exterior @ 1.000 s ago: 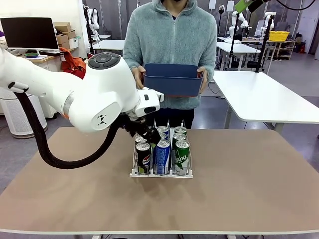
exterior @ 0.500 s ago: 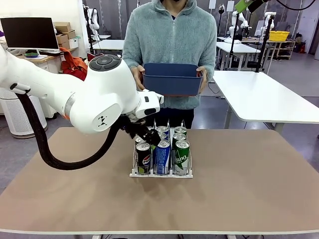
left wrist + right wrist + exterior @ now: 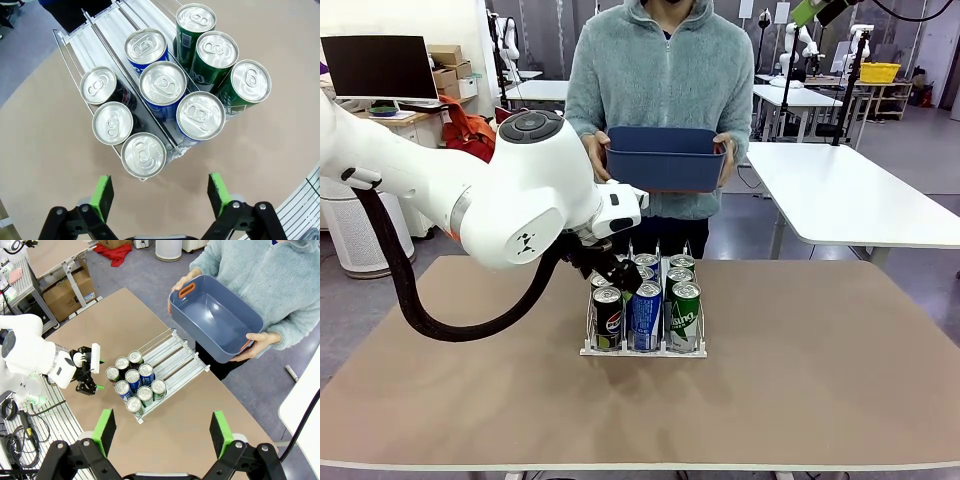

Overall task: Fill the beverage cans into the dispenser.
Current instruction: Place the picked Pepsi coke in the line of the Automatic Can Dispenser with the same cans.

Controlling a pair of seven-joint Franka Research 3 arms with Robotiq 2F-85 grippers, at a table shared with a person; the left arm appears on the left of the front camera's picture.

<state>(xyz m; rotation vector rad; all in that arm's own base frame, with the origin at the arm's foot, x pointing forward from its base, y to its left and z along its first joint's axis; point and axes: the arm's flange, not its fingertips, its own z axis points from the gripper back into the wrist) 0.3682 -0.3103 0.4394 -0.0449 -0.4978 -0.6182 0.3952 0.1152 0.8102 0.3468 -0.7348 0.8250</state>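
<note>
Beige table (image 3: 820, 370) holds dispenser (image 3: 588, 349) — nine cans (image 3: 162, 83) countable overhead.

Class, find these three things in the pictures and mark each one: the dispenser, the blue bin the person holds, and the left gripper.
dispenser (image 3: 186, 356): right wrist view, on its bare white lanes.
blue bin (image 3: 665, 170): front view, on its front wall.
left gripper (image 3: 161, 192): left wrist view, midway between its green-padded fingertips.

Even, bright indoor light from overhead, with only soft shadows under the rack (image 3: 642, 350) on the table (image 3: 800, 380). Silver can tops (image 3: 162, 83) catch mild glare in the middle of the left wrist frame. Both wrist pictures bend at their edges; all frames are sharp.
</note>
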